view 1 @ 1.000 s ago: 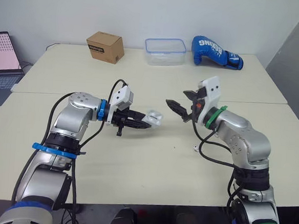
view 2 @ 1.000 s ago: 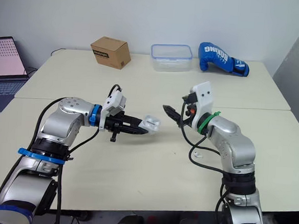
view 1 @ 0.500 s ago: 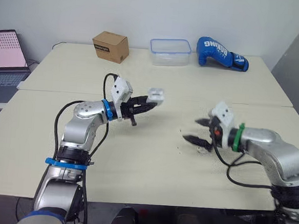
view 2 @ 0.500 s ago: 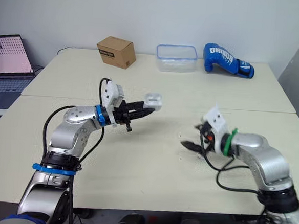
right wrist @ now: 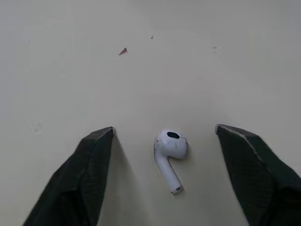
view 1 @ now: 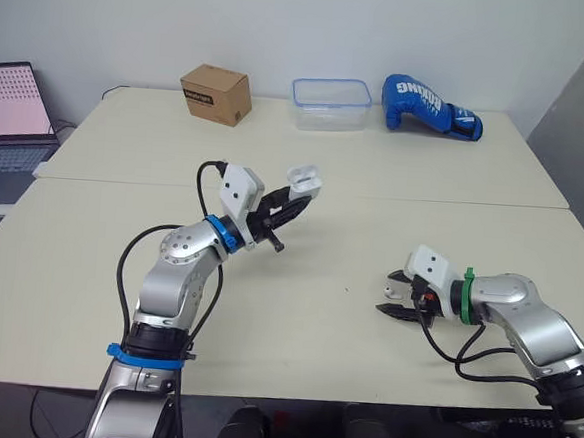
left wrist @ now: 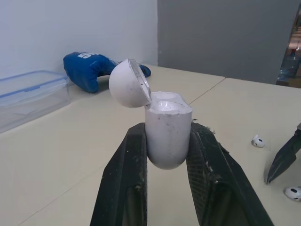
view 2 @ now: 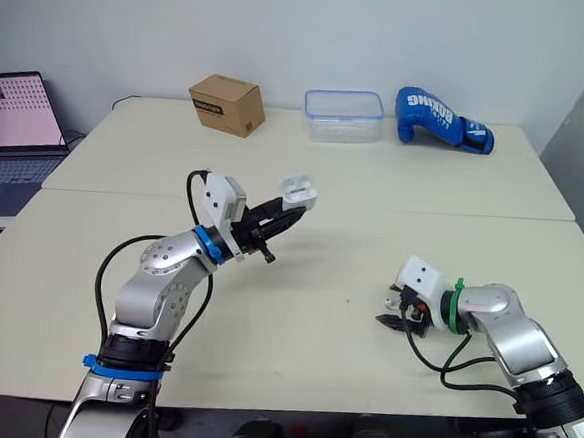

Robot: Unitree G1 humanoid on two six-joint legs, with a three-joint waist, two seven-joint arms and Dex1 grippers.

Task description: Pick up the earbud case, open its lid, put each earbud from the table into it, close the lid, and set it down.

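My left gripper (view 1: 292, 197) is shut on the white earbud case (left wrist: 167, 134) and holds it raised above the table, left of centre. The case's lid (left wrist: 129, 89) stands flipped open and both sockets look empty. My right gripper (view 1: 390, 294) is open and low at the table on the right. One white earbud (right wrist: 170, 151) lies on the tabletop between its fingers (right wrist: 87, 181), touching neither. In the left wrist view, two earbuds (left wrist: 257, 141) rest on the table by one black finger of the right gripper (left wrist: 283, 159).
Along the far edge stand a cardboard box (view 1: 216, 93), a clear plastic container (view 1: 331, 89) and a blue boxing glove (view 1: 430, 105). A laptop (view 1: 15, 99) sits at the far left. A seam (view 1: 454, 201) runs across the table.
My right gripper has come down from mid-air beside the case to the tabletop and now straddles an earbud. My left gripper has lifted the open case higher and farther away.
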